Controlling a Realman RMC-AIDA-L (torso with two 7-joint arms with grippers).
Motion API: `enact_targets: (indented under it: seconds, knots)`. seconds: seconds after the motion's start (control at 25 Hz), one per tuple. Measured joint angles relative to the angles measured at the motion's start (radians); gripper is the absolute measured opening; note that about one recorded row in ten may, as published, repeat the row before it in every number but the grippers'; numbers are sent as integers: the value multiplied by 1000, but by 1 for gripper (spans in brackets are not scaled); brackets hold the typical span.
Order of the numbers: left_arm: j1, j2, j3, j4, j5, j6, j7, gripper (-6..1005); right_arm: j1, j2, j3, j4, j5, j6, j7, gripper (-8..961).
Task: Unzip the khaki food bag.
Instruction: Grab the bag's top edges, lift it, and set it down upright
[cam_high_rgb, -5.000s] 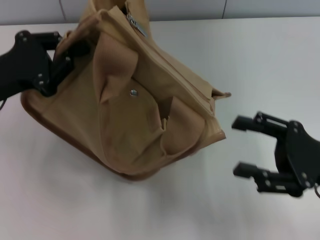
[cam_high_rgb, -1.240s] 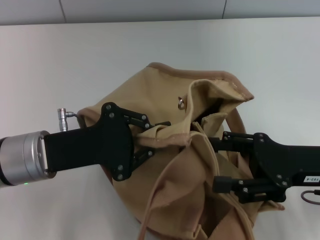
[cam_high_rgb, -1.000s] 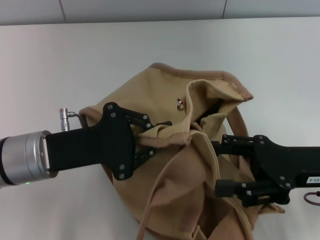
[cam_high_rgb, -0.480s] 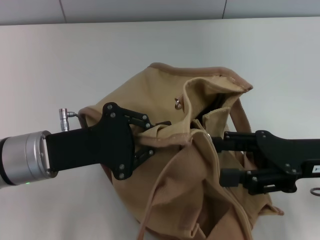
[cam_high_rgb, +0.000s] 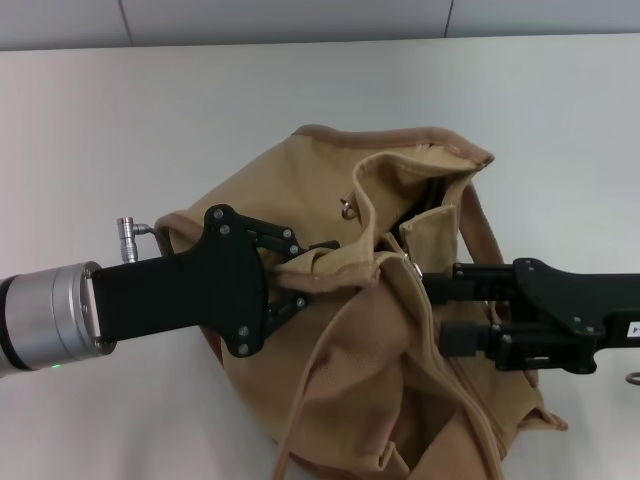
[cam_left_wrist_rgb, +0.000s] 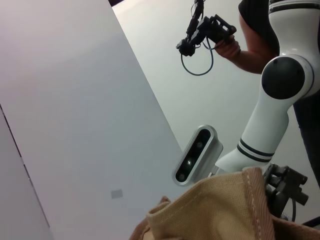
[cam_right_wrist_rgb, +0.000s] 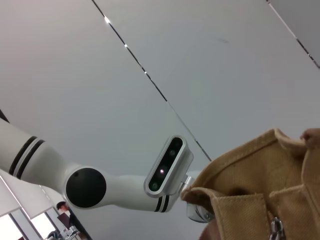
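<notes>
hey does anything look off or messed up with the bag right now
Yes. The khaki food bag is slumped and crumpled on the table rather than standing boxy, its top gaping. The left gripper pinches a fabric fold; the right gripper is at the opening.

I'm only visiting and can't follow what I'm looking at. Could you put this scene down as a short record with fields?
object: khaki food bag, slumped and crumpled on a white table
bag top: gaping open, dark inside
snap: metal, on the flap near the opening
zipper pull: silver, seen in the right wrist view
left gripper: shut on a fold of the bag's left side
right gripper: at the bag's right side near the opening; open, not gripping
</notes>
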Motion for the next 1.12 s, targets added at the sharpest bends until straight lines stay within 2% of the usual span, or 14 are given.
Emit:
enact_targets:
  seconds: [0.04,0.6,0.8,1.12]
  knots:
    - [0,0,0,0,0,-1,0,77,0,0,1,0,1,0,0,783]
    - [3,-1,1,0,0,-12,1,78,-7,-8,34,5,3,26,48,335]
    - [2,-1,1,0,0,-11,1,77,-9,-3,34,5,3,61,59,266]
    - [2,-2,2,0,0,-6,1,78,-9,4,31,5,2,80,60,241]
